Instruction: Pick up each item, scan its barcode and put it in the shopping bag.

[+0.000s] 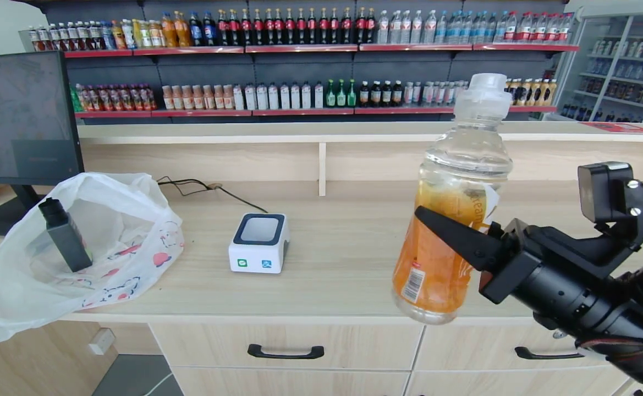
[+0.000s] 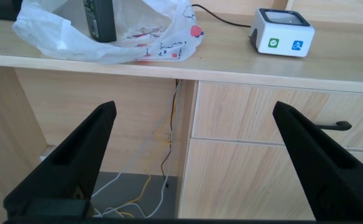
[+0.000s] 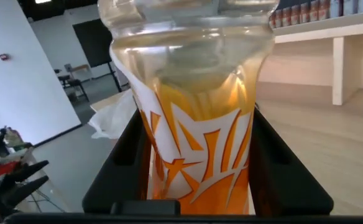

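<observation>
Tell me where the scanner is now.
In the head view the white scanner stands on the counter, between the shopping bag on its left and the bottle.

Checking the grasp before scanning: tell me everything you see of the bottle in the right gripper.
The bottle is clear plastic with a pale translucent cap, an orange label and a barcode low on its side. It leans slightly, cap up, held above the counter, right of the scanner. The right gripper clamps its labelled middle between its jaws.
</observation>
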`<state>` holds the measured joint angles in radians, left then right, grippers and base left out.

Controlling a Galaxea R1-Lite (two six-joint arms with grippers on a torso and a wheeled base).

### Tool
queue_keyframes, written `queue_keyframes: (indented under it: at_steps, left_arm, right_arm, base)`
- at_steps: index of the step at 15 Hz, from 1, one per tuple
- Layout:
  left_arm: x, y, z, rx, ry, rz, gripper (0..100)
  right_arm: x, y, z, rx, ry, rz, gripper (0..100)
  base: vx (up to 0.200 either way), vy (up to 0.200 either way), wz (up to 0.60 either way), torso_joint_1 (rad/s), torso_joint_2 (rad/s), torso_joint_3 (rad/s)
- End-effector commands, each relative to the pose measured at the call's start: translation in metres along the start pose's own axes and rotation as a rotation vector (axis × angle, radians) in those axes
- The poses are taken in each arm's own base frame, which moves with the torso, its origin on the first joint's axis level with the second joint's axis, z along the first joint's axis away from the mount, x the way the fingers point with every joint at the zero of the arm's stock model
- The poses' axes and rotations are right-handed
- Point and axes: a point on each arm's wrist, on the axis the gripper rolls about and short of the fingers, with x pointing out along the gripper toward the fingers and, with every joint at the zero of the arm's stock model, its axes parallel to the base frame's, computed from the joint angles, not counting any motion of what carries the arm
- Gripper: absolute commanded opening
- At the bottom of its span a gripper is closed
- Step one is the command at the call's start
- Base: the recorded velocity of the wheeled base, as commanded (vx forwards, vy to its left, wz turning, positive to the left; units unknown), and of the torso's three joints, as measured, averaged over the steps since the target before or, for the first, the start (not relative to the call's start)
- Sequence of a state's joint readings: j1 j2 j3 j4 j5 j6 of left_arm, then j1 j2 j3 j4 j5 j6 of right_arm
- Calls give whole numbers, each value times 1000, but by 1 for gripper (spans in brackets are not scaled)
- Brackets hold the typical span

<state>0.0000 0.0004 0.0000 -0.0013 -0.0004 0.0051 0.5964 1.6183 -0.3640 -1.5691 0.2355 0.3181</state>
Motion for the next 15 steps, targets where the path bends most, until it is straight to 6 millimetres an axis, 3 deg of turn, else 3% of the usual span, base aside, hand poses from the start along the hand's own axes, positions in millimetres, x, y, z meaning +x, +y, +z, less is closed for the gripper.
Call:
queue_keyframes:
  at_steps: [1,7,15]
  left_arm:
    - [0,0,0,-1,-1,0,100]
    - [0,0,0,-1,-1,0,100]
    - [0,0,0,-1,-1,0,100]
  right_arm:
    - [5,-29,-5,-111,17,-100,0]
    - [-2,-73,-6,-410,51,-340,0]
    - [-11,-95,6,-444,14,-507,0]
  base:
    - [0,0,0,0,0,0]
    - [0,0,0,0,0,0]
    - [0,25,0,0,0,-1]
